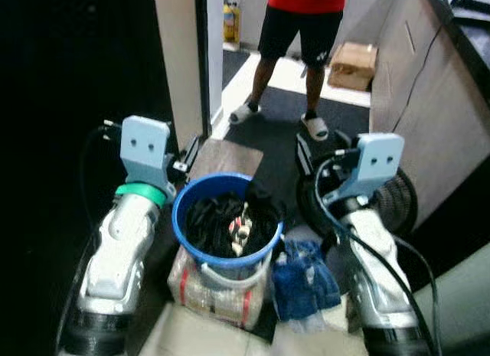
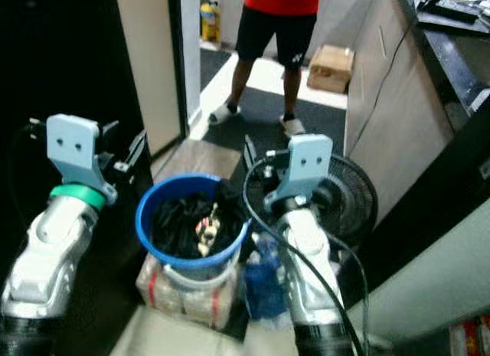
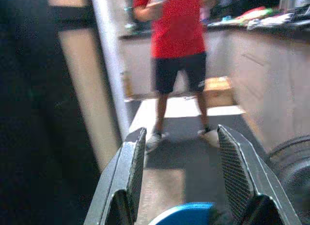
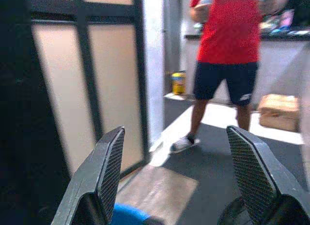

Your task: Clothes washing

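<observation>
the blue bucket (image 1: 223,218) sits low between the two grippers, just below and a little behind their fingertips, stuffed with dark clothes (image 1: 222,222) and something small and pale among them. the left gripper (image 3: 181,179) hangs beside the bucket's left rim with its fingers spread wide and nothing between them; the right gripper (image 4: 186,179) stands beside the right rim, also spread wide and empty. beyond both grippers a person (image 1: 298,34) in a red top and dark shorts stands in the passage, and a fan (image 2: 344,195) sits just to the outer side of the right gripper.

the clothes look soft and limp, likely to sag and trail if pinched. the bucket is probably stiff plastic and moderately heavy when loaded; taking it by opposite sides of the rim, one gripper each, seems the surest hold.
</observation>
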Robot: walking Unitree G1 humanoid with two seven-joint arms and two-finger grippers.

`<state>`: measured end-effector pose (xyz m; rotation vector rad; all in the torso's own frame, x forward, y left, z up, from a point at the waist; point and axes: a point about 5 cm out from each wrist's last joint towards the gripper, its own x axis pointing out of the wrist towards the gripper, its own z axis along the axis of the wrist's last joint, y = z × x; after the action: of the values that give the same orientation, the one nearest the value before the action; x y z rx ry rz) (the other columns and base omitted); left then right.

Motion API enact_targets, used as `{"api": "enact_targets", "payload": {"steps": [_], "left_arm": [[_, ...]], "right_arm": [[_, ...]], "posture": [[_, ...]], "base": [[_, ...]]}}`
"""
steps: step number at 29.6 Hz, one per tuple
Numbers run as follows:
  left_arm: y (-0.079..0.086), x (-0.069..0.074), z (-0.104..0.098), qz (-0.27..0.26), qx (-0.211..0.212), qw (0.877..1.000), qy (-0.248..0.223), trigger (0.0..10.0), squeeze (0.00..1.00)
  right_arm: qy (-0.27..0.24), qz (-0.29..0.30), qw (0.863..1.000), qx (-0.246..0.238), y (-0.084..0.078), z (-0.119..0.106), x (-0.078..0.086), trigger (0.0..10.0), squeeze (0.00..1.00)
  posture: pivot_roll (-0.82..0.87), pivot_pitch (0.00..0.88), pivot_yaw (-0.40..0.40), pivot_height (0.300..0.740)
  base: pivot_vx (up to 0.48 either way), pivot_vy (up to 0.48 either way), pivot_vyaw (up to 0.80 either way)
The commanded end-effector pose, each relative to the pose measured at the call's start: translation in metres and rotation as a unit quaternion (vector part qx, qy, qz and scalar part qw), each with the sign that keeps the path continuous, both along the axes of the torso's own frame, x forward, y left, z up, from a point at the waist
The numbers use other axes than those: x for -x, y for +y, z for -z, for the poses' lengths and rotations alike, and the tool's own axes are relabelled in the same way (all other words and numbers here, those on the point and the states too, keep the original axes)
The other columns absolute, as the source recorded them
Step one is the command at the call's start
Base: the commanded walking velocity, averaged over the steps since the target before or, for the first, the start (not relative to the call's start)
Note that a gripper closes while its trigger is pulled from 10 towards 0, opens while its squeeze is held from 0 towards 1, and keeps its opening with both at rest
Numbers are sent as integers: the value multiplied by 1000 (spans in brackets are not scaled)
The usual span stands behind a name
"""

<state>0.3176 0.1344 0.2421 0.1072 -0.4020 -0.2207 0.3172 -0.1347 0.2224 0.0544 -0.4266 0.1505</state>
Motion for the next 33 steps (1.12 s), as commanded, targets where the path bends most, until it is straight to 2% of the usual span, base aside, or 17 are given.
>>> {"api": "enact_targets", "payload": {"steps": [1, 6, 22, 25, 28, 31, 32, 33], "left_arm": [[6, 1, 3, -11, -6, 1000, 4, 10000, 0], [6, 0, 4, -12, -6, 1000, 7, 10000, 0], [3, 0, 11, -9, -15, 1000, 24, 10000, 0], [3, 0, 15, -5, -19, 999, 28, 10000, 0], [3, 0, 23, -4, -28, 999, 38, 10000, 0], [-2, 3, 52, 7, -36, 996, 85, 10000, 0], [-2, 3, 52, 7, -36, 996, 85, 10000, 0], [-4, 5, 63, 11, -39, 994, 102, 10000, 0]], "right_arm": [[4, -2, 1000, -2, 1, 3, 1, 10000, 0], [6, -2, 1000, -1, 1, 4, 1, 10000, 0], [13, -8, 1000, 4, 2, 8, 0, 10000, 0], [29, -33, 999, 17, 8, 17, 1, 10000, 0], [47, -54, 997, 35, 13, 29, 4, 10000, 0], [86, -59, 993, 49, 15, 56, 7, 10000, 0], [86, -59, 993, 49, 15, 56, 7, 10000, 0], [100, -58, 992, 51, 14, 64, 8, 10000, 0]], "posture": [[50, 67, 16, 740], [49, 67, 16, 740], [50, 66, 19, 740], [46, 67, 20, 740], [47, 68, 18, 740], [41, 75, 19, 740], [41, 75, 19, 740], [41, 75, 20, 740]], "base": [[442, 0, 0], [418, 0, 0], [0, 0, 0], [0, 0, 0], [0, 0, 0], [0, 0, 0], [0, 0, 0], [0, 0, 0]]}}
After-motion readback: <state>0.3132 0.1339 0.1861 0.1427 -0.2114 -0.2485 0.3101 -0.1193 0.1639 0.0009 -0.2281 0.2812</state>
